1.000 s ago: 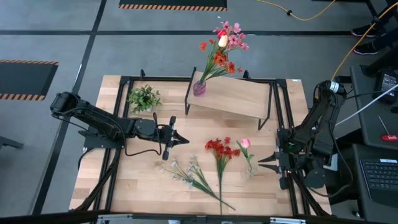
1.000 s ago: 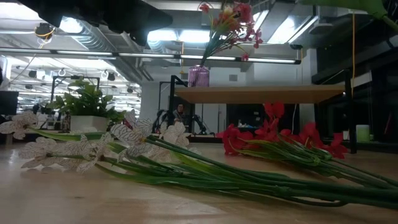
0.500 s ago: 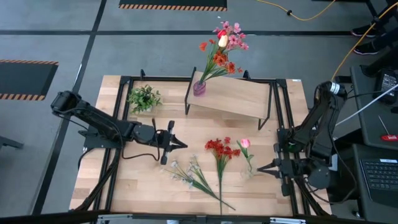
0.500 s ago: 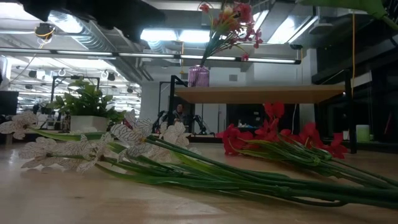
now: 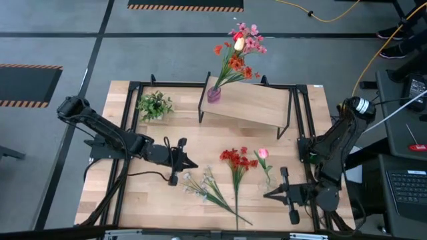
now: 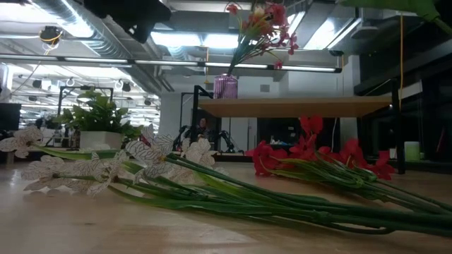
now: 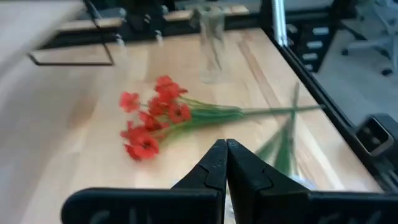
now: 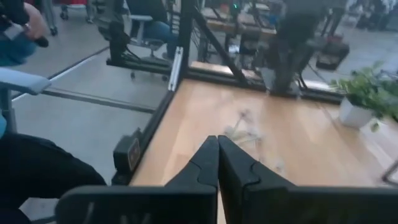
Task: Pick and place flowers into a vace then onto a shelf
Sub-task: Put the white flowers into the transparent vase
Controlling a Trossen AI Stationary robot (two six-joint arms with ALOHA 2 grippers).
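Above, purple vase (image 5: 213, 94) w/ flowers (image 5: 239, 48) sits at shelf (image 5: 257, 105) corner; my right pincer (image 5: 265, 195) & left pincer (image 5: 195, 166) both pinched together, empty.

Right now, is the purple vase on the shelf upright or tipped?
Upright. The purple vase stands at the shelf's left end in the high view, its flowers rising above it; the low view agrees.

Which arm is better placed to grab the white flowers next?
Left. Its end effector, shut and empty, sits right beside the white flowers. The right end effector, also shut, lies beyond the red flowers and pink tulip.
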